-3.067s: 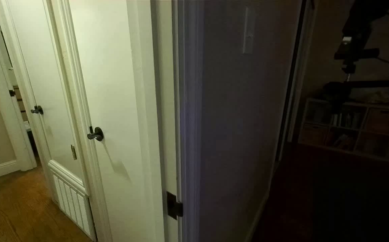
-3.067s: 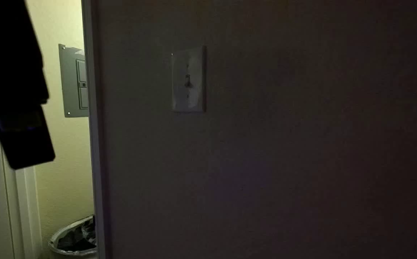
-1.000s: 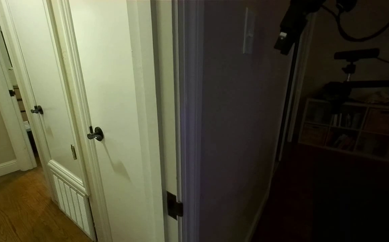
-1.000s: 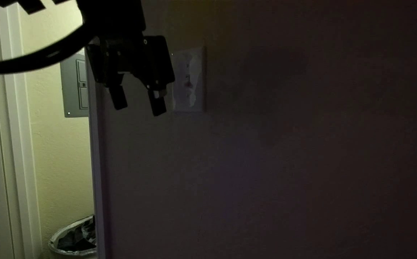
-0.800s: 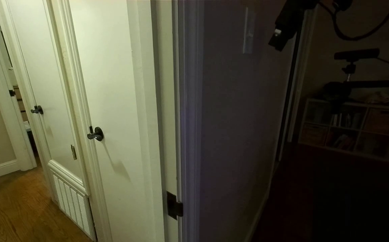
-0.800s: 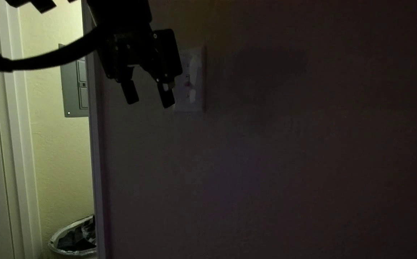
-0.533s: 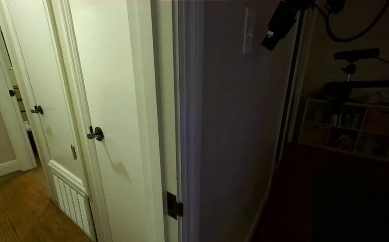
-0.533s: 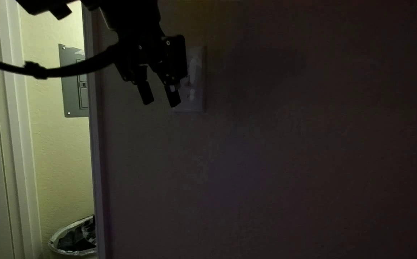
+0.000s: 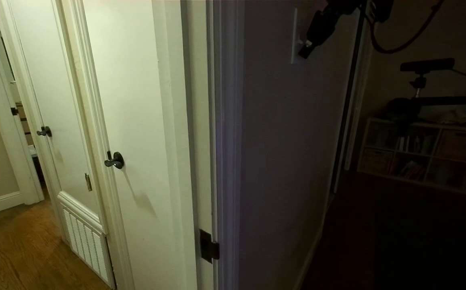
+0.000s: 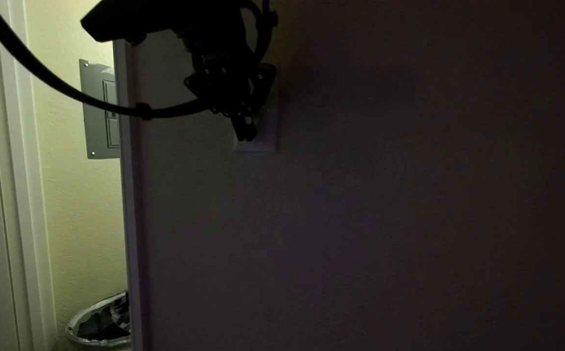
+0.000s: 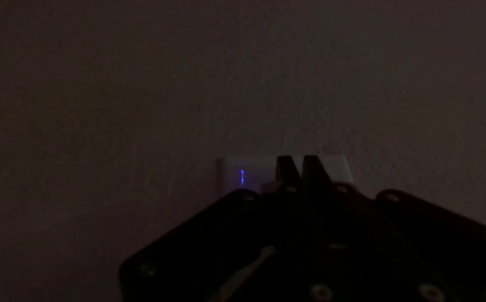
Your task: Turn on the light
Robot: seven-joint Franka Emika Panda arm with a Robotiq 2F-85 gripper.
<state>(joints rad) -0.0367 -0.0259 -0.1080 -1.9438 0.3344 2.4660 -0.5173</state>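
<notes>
1. At left, I am ignoring the door handle (image 9: 115, 160).
2. The switch plate (image 9: 295, 36) is standing upright on the dim wall (image 9: 281, 141).
3. Before it, my gripper (image 9: 305, 51) is slanting down, fingers (image 11: 285, 167) almost together, holding nothing visible, presumably forming one narrow pusher; touching, I cannot tell.

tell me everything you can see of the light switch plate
The light switch plate is a pale, upright rectangle, smooth-looking and perhaps plastic, mounted on the dim wall near the door frame. In an exterior view and the wrist view the dark hand hides much of it; the wrist view also shows a thin blue streak on its face. The toggle's setting, and whether the hand touches plate or toggle, cannot be made out.
</notes>
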